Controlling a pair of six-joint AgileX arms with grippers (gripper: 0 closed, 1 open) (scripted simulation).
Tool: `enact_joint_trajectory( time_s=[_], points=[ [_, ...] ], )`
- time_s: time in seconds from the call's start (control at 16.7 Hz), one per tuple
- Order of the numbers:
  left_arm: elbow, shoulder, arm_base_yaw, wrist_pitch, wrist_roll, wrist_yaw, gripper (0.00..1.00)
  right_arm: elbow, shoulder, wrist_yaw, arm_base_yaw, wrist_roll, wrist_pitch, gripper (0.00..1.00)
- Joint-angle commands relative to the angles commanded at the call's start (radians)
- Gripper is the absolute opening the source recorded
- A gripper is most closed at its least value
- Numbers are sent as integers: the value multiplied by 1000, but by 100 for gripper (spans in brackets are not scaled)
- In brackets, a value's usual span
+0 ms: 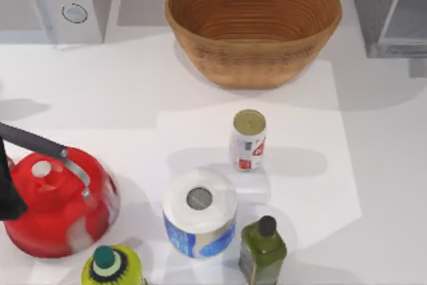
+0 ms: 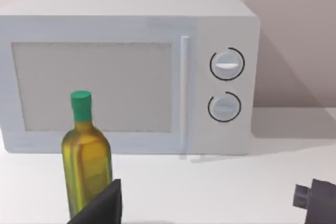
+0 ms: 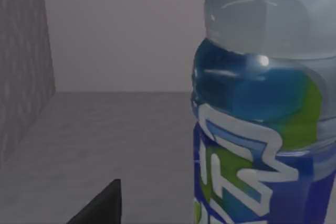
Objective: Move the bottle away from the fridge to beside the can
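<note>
Right wrist view: bottle (image 3: 262,129) looms huge, right up against camera, grey fridge wall (image 3: 23,66) off to one side, so right arm is closing in for grab. One dark fingertip (image 3: 102,205) visible; clamped or not, can't tell. Top view: can (image 1: 248,139) stands mid-table, free table (image 1: 313,158) on its right, good drop spot. Left arm parked by microwave (image 2: 126,72), idle.
</note>
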Motion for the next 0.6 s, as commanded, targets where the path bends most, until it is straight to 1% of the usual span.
enact_joint_trajectory(
  time_s=[0.18, 0.6],
  points=[
    [0, 0, 0, 0, 0, 0, 100, 38, 19, 5, 2, 0, -16, 100],
    [0, 0, 0, 0, 0, 0, 100, 268, 133, 28, 23, -1, -129, 100]
  ],
)
